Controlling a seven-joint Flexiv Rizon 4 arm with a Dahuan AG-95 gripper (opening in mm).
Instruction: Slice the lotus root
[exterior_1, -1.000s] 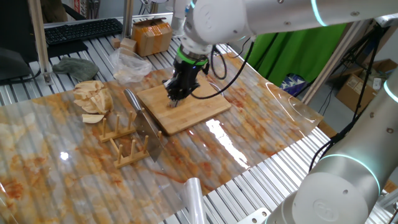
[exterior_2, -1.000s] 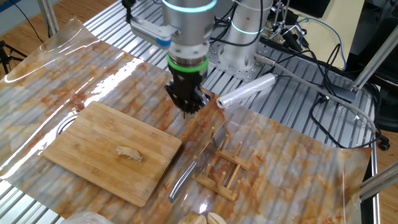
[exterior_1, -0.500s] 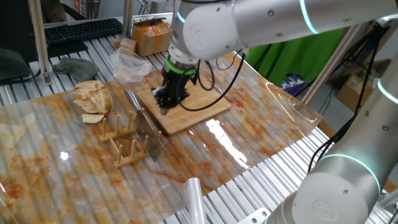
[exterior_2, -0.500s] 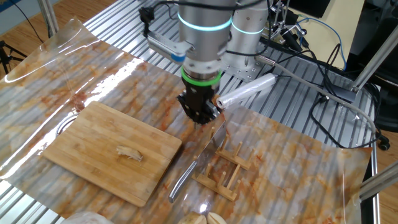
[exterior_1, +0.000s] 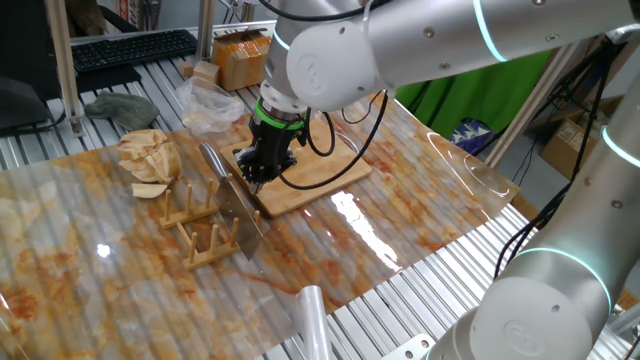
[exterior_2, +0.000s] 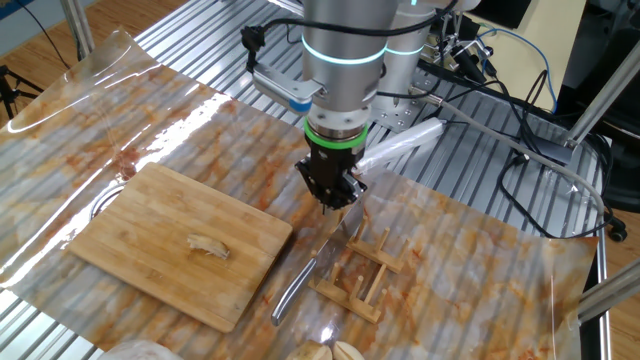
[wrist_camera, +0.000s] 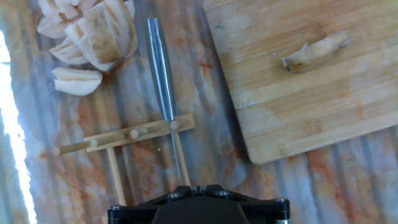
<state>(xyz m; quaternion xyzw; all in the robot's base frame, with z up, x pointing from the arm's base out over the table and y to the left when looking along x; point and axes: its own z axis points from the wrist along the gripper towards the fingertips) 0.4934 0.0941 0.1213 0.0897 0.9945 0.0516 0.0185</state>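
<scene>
The lotus root is a small pale chunk lying on the wooden cutting board; the hand view shows the lotus root at the upper right on the board. The cleaver stands in a wooden rack, its blade upright and its steel handle pointing toward the camera. My gripper hangs shut and empty just above the blade's far end, beside the board's edge. In the hand view the shut gripper sits over the rack, in line with the cleaver handle.
A heap of pale wedges lies left of the rack. A clear plastic bag and a cardboard box sit behind the board. A white roll lies near the arm's base.
The shut gripper has moved off the cutting board and across to the cleaver in the rack. The lotus root and cleaver have not moved.
</scene>
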